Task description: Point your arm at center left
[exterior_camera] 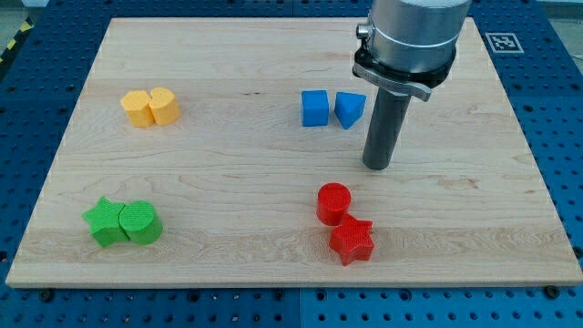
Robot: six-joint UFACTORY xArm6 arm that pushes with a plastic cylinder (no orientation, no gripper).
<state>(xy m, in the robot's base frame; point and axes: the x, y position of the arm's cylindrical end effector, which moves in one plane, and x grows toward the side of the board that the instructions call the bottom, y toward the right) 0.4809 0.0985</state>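
My tip (378,167) rests on the wooden board (228,164) right of centre. It is just below and right of the blue triangle (349,108) and above and right of the red cylinder (333,202). A blue cube (314,107) sits beside the blue triangle on its left. A red star (352,240) touches the red cylinder at its lower right. At the view's left, a yellow hexagon (138,107) and a yellow heart-like block (164,106) sit together at the upper left. A green star (106,222) and a green cylinder (139,222) sit together at the lower left.
The arm's grey body (412,36) hangs over the board's upper right. A blue perforated table (556,109) surrounds the board. A black-and-white marker tag (504,42) lies off the board's top right corner.
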